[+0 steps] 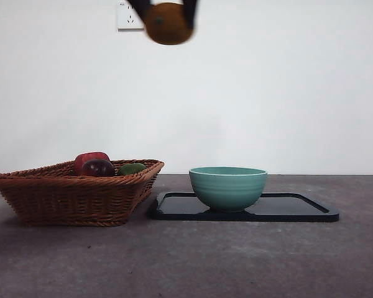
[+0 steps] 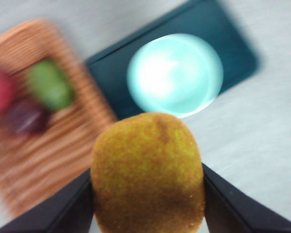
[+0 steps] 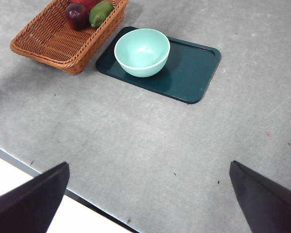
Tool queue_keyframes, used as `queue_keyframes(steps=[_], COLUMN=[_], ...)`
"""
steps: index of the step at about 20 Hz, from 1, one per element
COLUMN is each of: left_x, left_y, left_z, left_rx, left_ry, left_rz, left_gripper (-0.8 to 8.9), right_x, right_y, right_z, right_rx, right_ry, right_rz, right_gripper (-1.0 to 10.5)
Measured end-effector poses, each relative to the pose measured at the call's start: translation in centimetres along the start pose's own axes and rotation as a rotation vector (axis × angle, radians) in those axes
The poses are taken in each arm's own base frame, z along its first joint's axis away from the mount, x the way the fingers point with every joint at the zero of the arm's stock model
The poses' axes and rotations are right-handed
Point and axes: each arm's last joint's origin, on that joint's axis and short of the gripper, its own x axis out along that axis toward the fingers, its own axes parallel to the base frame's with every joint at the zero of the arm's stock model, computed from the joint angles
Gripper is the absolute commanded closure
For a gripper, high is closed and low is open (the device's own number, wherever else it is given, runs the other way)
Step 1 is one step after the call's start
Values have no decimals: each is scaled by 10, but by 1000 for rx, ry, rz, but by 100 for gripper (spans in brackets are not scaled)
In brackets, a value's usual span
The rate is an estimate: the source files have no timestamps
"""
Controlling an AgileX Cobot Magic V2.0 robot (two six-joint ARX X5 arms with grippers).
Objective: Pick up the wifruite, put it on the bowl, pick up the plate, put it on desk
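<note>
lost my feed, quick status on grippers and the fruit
Left gripper shut on the wifruite, high above the gap between basket and bowl. Right gripper open, waiting. Bowl empty on the plate, nothing in the way.

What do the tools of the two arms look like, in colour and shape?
Both are plain matte black. The left tool shows two flat wedge-shaped jaws, and the right tool shows two broad tapering jaws. No cables, markings or labels are visible on either.

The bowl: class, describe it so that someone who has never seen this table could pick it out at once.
On the grey desk, right of the wicker basket of fruit, lies a flat dark tray. The bowl stands on the tray's basket-side end. It is the only mint-teal thing, deep, round and empty.
</note>
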Motion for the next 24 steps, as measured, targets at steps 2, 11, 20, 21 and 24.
queue_keyframes(steps=[2,11,20,21,24], left_x=[-6,41,113,116,130], left_y=[9,51,88,91,96], left_z=[-16,-74,-87,-86,-84], left_rx=[-38,-224,-441,-453,-464], left_ry=[18,104,61,56,66], left_rz=[50,168,93,98,98], left_gripper=[572,573,573,573,572], right_x=[0,0,0,0,0], right_y=[0,0,0,0,0], right_z=[0,0,0,0,0], right_rx=[0,0,0,0,0], right_ry=[0,0,0,0,0], right_rz=[0,0,1,0,0], right_gripper=[349,349,349,349,349])
